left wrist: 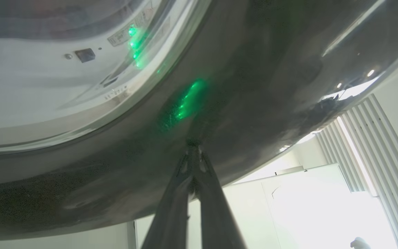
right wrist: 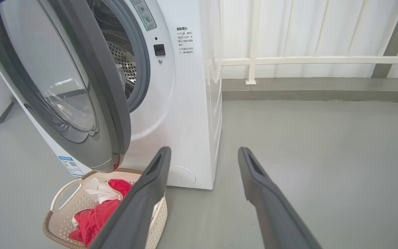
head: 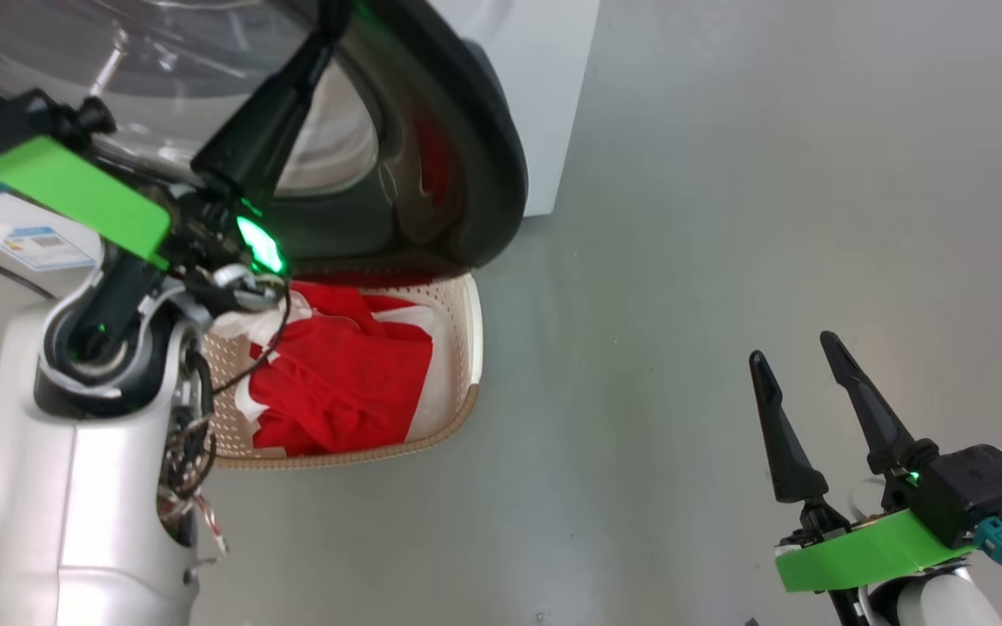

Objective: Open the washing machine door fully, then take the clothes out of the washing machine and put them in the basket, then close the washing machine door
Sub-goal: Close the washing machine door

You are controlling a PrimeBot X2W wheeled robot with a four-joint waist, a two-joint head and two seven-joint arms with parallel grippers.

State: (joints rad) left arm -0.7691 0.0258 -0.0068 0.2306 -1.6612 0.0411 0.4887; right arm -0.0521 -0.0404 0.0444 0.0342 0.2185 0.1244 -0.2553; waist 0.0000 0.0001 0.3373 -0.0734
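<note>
The glossy black washing machine door [head: 466,156] stands part open over the basket [head: 466,348]. My left gripper [head: 331,22] is shut, with nothing in it. In the left wrist view its joined tips [left wrist: 193,147] touch the door's dark outer rim [left wrist: 254,86]. Red and white clothes [head: 344,374] lie in the cream basket. My right gripper [head: 794,348] hangs open and empty over the floor to the right. The right wrist view shows it [right wrist: 204,152] facing the white washing machine [right wrist: 185,103], the door [right wrist: 112,114], the steel drum [right wrist: 123,62], the basket [right wrist: 52,224] and the clothes [right wrist: 95,218].
Grey floor [head: 727,217] stretches to the right of the machine. A white railing [right wrist: 288,60] and a low kerb run behind it. A small blue label [right wrist: 69,166] sits low on the machine's front, just above the basket.
</note>
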